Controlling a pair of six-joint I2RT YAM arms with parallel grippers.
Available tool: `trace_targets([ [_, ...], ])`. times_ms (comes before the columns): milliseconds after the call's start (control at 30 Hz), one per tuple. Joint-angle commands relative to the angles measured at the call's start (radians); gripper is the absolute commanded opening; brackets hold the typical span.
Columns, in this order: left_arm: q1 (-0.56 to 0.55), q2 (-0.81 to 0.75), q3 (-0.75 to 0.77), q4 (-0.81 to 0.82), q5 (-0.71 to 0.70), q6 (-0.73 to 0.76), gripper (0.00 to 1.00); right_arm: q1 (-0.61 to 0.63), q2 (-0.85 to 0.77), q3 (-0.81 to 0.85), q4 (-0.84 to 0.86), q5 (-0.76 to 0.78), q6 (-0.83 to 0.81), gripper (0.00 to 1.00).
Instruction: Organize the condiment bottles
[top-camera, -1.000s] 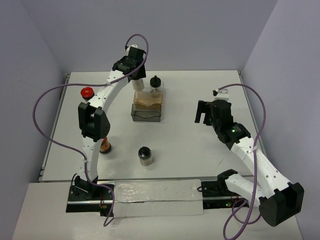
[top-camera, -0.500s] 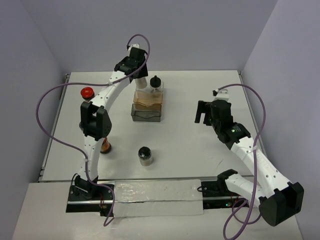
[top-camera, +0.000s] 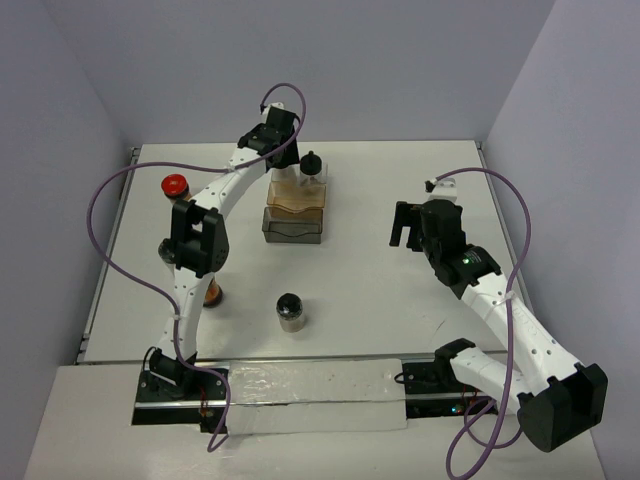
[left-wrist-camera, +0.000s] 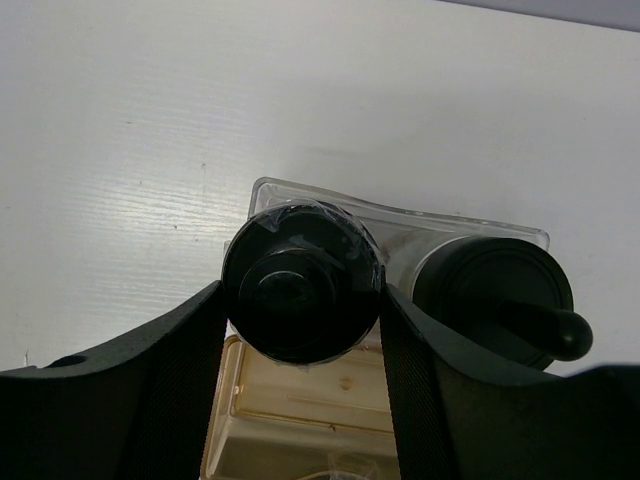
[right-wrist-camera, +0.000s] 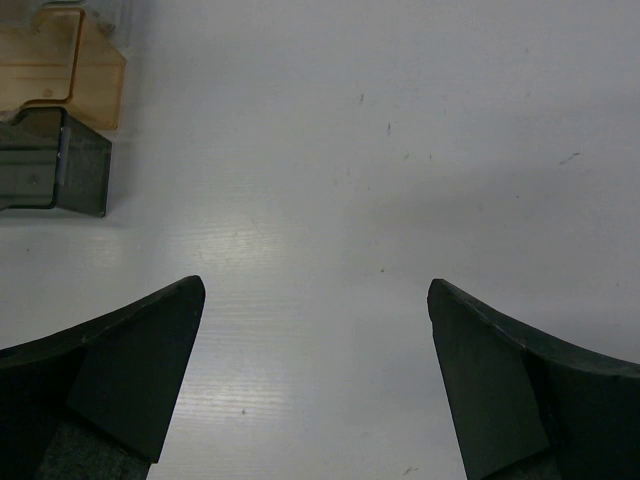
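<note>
My left gripper (top-camera: 282, 163) is shut on a black-capped condiment bottle (left-wrist-camera: 300, 282) and holds it over the far left corner of the clear tray (top-camera: 293, 235). A second black-capped bottle (top-camera: 313, 166), with a spout on its cap, stands in the tray's far right corner (left-wrist-camera: 495, 300). On the table stand a red-capped bottle (top-camera: 175, 186) at the left, an orange-filled one (top-camera: 212, 293) half hidden behind my left arm, and a black-capped one (top-camera: 291, 310) near the front. My right gripper (top-camera: 403, 236) hangs open over bare table (right-wrist-camera: 315, 290).
The tray (left-wrist-camera: 300, 410) has an amber middle section and a dark near end, whose corner shows in the right wrist view (right-wrist-camera: 60, 110). Purple cables loop over both arms. The table's back edge meets the wall just behind the tray.
My left arm has swung a little to the right, carrying the held bottle closer over the tray's far end. The right arm has not moved.
</note>
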Motion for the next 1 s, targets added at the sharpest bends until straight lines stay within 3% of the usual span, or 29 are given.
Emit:
trace_targets([
  [0, -0.003, -0.051, -0.019, 0.104, -0.014, 0.011, 0.28, 0.008, -0.004, 0.021, 0.013, 0.01, -0.001, 1.0],
  [67, -0.005, -0.056, -0.031, 0.109, -0.011, 0.018, 0.51, 0.01, -0.006, 0.019, 0.013, 0.008, -0.001, 1.0],
  [167, -0.007, -0.058, -0.033, 0.101, 0.006, 0.02, 0.73, 0.007, -0.011, 0.018, 0.01, 0.006, -0.001, 1.0],
  [333, -0.009, -0.079, -0.034, 0.086, 0.019, 0.014, 0.98, 0.008, -0.027, 0.017, 0.006, 0.006, -0.001, 1.0],
  [567, -0.01, -0.222, -0.033, 0.057, 0.014, 0.025, 1.0, 0.008, -0.031, 0.008, 0.026, -0.014, -0.001, 1.0],
  [733, 0.01, -0.412, -0.187, 0.044, -0.103, 0.035, 0.99, 0.007, -0.017, -0.007, 0.064, -0.038, -0.001, 1.0],
  [833, 0.059, -0.502, -0.284, 0.022, -0.12, 0.015, 1.0, 0.008, -0.009, -0.021, 0.091, -0.051, -0.001, 1.0],
  [967, 0.236, -0.565, -0.373, -0.087, -0.113, -0.021, 1.0, 0.007, 0.003, -0.047, 0.122, -0.069, -0.001, 1.0],
])
